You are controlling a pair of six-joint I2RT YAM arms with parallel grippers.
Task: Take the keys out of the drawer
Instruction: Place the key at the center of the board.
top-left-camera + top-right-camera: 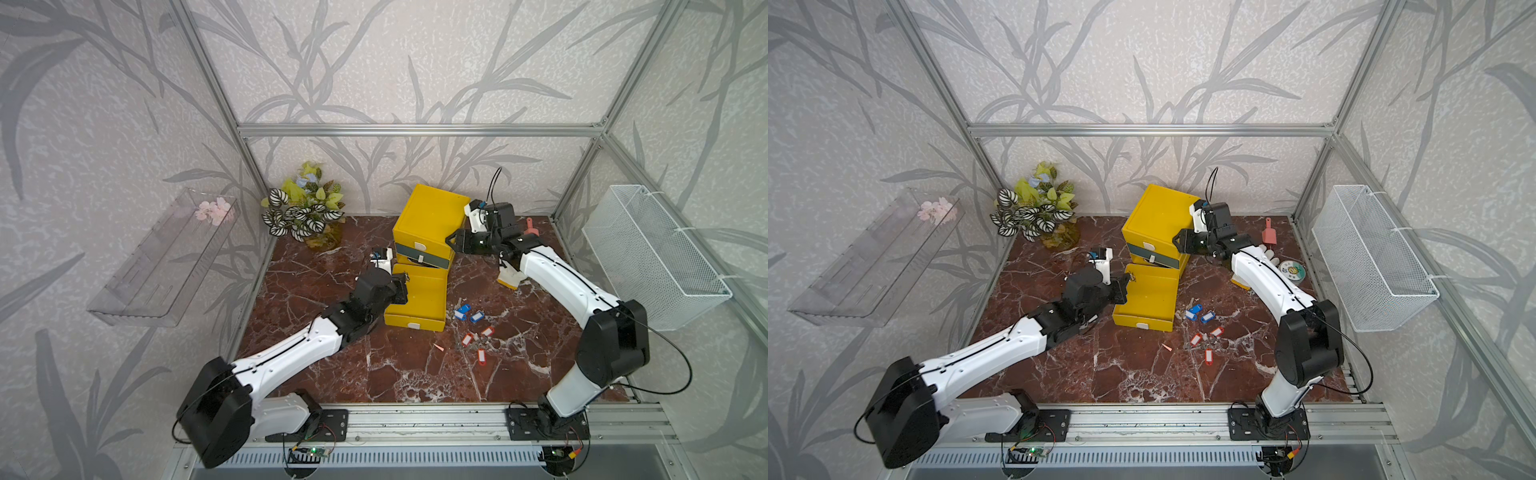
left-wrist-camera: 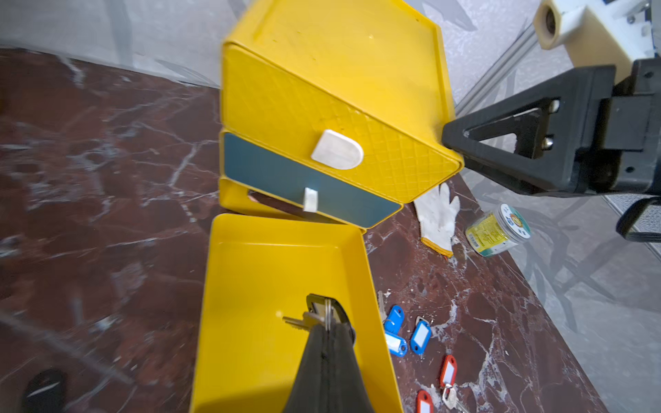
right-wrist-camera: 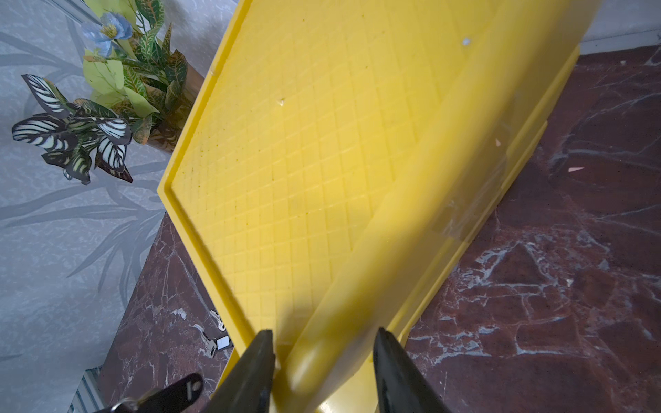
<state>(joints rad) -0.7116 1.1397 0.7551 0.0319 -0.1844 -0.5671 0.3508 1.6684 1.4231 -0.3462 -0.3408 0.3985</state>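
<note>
**Over the open drawer, one bunch pinched; six tags out on the table**

Above the floor of the pulled-out bottom drawer [image 1: 424,291], the left hand [image 2: 327,320] has its fingers pressed together on the black-tagged keys [image 2: 304,318]. The black tag runs along the line of the fingers. One silver blade juts out crosswise to them, well above the drawer floor. No other keys show in the drawer.

The yellow cabinet [image 1: 428,212] has three drawers: a yellow one on top, a teal-fronted one in the middle, and the open one below. It leans, tilted off square. The right hand [image 3: 322,338] is spread, with one finger on either side of the cabinet's upper corner edge. Whether the fingers touch it I cannot tell.

On the table [image 1: 374,365] beside the drawer's right wall lie three blue-tagged keys [image 2: 420,334], close together, with their long sides on slants. Just nearer the front edge lie three red-tagged keys [image 1: 481,356]. Two of these are slanted, and the nearest points straight from front to back. The right wrist view shows another bunch of keys [image 3: 216,343] with a dark-rimmed tag, lying on the table beside the cabinet.

Also on the table are one white glove [image 2: 438,218], one upright jar [image 2: 497,230], one pink scoop [image 1: 1268,235] and one plant [image 1: 305,212].
</note>
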